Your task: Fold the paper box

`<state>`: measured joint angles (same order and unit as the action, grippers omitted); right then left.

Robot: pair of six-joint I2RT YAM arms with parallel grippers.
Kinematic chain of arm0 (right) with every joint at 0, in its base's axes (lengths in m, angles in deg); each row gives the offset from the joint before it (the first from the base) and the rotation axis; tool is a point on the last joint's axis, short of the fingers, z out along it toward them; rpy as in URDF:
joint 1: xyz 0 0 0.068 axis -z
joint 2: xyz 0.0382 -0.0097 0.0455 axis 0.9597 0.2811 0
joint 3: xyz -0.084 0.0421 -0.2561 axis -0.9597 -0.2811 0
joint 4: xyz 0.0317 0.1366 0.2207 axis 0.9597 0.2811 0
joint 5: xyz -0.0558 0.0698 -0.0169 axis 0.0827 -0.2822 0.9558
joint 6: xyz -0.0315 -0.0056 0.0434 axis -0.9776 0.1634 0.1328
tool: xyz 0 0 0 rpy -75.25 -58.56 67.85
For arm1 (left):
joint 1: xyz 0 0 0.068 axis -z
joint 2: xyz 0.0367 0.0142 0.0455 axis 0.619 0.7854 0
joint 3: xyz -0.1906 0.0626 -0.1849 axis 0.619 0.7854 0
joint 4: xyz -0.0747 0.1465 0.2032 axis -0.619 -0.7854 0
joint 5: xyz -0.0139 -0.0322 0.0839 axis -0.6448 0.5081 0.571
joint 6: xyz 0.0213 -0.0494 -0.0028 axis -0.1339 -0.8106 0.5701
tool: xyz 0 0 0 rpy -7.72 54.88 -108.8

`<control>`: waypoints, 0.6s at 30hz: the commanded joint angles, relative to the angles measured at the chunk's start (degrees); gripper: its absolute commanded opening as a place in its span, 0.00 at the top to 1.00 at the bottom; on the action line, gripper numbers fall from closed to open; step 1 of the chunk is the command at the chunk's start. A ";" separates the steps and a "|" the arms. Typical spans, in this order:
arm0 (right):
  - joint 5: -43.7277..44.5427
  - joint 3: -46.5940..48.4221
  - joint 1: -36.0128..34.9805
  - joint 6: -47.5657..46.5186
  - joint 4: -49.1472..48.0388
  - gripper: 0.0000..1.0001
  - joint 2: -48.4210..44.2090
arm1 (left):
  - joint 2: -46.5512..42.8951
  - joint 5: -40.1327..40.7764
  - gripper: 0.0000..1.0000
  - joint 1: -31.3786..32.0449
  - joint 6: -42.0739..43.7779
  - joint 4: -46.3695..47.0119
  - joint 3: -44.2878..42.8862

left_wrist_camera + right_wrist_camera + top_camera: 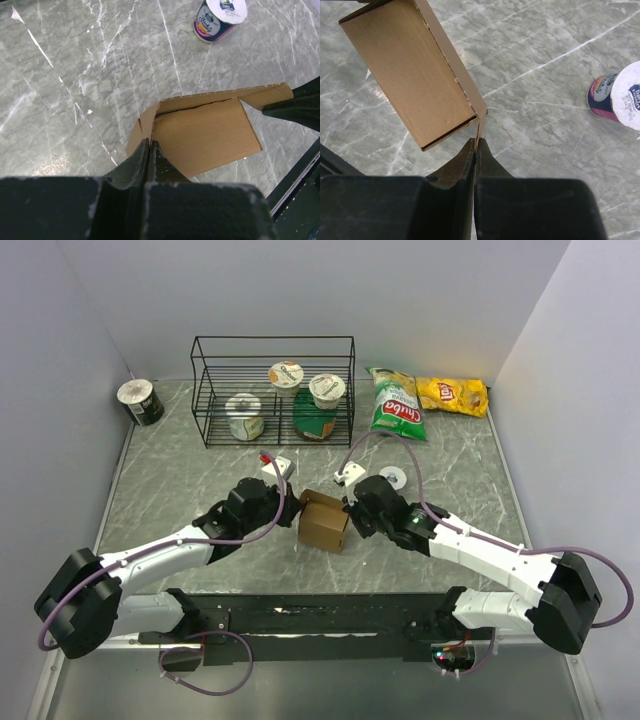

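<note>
Over the grey marbled table (460, 455), between my arms, the half-formed paper box (324, 524) is pinched at opposite edges, left gripper (150, 147) clamped on one flap, right gripper (477, 145) on another, so I reckon I'm mid-fold and must next press those flaps inward together.

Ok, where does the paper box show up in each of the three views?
Top external: the paper box sits at the centre of the marbled table.
Left wrist: centre-right, its near corner pinched in the left fingers.
Right wrist: upper left, a flap edge pinched in the right fingers.
Shared landmark: the white-lidded yogurt cup standing loose on the table, seemingly the small white disc in the top view.
</note>
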<state>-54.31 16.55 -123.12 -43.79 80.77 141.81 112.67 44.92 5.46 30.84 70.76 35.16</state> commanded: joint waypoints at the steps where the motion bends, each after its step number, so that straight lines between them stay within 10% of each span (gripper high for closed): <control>1: 1.35 2.54 -1.70 1.10 -1.38 1.00 0.78 | 0.42 -0.48 0.98 1.38 -4.69 -0.90 -2.64; 18: 9.52 1.57 -5.30 0.66 -2.00 1.00 1.30 | -2.66 0.93 0.97 1.38 -12.16 -4.42 -3.79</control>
<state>-46.31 16.64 -127.34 -43.83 80.75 142.62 111.80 47.38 6.07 22.77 65.52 33.28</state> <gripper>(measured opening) 0.030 0.034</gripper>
